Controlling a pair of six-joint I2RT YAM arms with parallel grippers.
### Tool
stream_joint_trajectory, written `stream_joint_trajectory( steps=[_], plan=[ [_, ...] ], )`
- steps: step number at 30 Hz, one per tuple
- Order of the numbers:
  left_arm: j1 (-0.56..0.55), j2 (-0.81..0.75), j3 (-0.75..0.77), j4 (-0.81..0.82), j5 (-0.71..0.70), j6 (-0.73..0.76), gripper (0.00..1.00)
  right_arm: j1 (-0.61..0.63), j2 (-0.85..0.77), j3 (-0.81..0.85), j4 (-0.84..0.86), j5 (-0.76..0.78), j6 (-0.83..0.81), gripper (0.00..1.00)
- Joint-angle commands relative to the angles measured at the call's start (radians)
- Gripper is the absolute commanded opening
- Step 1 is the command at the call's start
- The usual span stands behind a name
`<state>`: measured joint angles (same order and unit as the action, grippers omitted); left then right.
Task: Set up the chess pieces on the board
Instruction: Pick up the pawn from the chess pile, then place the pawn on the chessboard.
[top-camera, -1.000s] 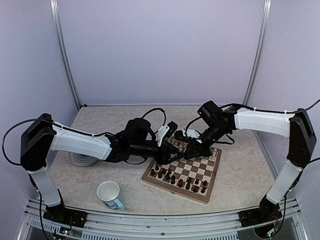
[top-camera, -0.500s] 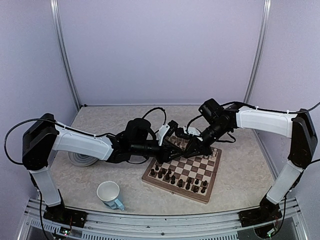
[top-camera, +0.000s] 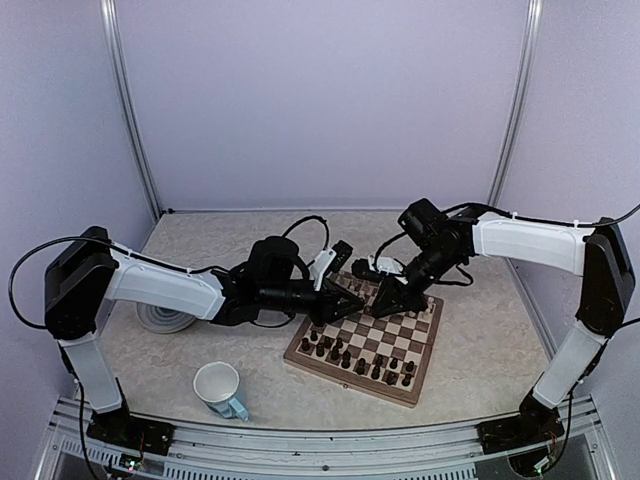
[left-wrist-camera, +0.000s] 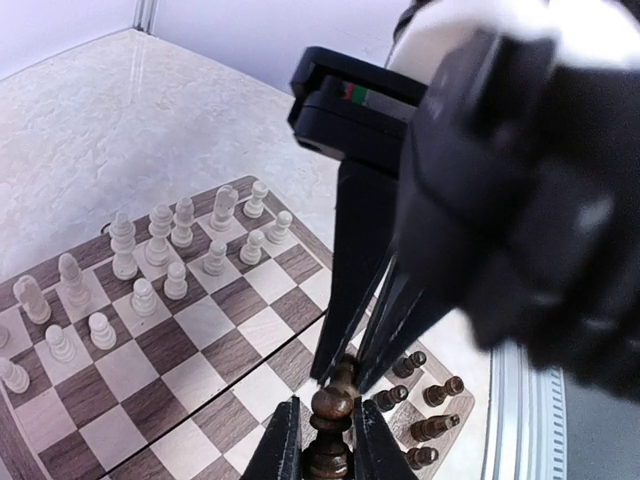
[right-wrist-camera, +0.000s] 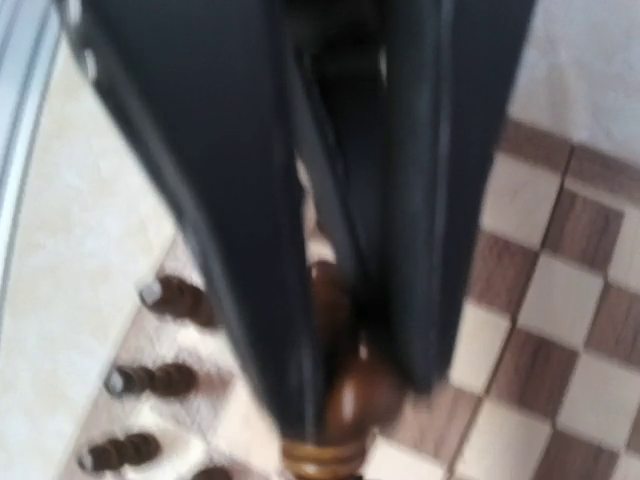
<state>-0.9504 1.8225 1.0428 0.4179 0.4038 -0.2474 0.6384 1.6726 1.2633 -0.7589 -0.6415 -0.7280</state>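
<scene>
The board (top-camera: 350, 378) lies mid-table, with cream-white chess pieces (left-wrist-camera: 170, 260) along its far rows and dark pieces (top-camera: 350, 355) along its near rows. My left gripper (left-wrist-camera: 328, 440) is shut on the stem of a dark brown chess piece (left-wrist-camera: 331, 405) and holds it above the board's middle. My right gripper (left-wrist-camera: 350, 372) comes down from above, its fingers closed against the piece's top. In the blurred right wrist view the piece (right-wrist-camera: 355, 400) sits between my right gripper (right-wrist-camera: 350, 390). In the top view the two grippers meet tip to tip, left (top-camera: 355, 301) and right (top-camera: 383, 306).
A white mug (top-camera: 218, 388) stands near the front left. A round grey plate (top-camera: 160, 318) lies at the left, partly under my left arm. Several dark pieces (left-wrist-camera: 425, 400) stand or lie by the board's edge below the grippers.
My left gripper has closed on the dark piece and my right gripper has stayed almost still. The right fingers are still closed around the piece's top.
</scene>
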Motion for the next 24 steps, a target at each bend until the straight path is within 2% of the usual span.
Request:
stream_joint_trajectory(
  steps=[1,7,13,19,24],
  plan=[
    [0.023,-0.085,-0.035,-0.034,0.006,-0.030,0.10,-0.009,-0.008,0.033,-0.130,0.160,-0.078,0.04],
    [0.109,-0.196,-0.093,-0.091,0.026,-0.085,0.10,-0.008,0.012,0.147,-0.346,0.448,-0.163,0.04],
    [0.196,-0.266,-0.048,-0.182,0.059,-0.070,0.10,0.026,0.059,0.259,-0.510,0.768,-0.215,0.04],
    [0.244,-0.317,-0.059,-0.185,0.051,-0.032,0.10,0.092,0.121,0.269,-0.618,0.941,-0.175,0.04],
    [0.254,-0.349,-0.084,-0.181,0.060,-0.031,0.10,0.149,0.163,0.195,-0.619,1.028,-0.122,0.04]
  ],
)
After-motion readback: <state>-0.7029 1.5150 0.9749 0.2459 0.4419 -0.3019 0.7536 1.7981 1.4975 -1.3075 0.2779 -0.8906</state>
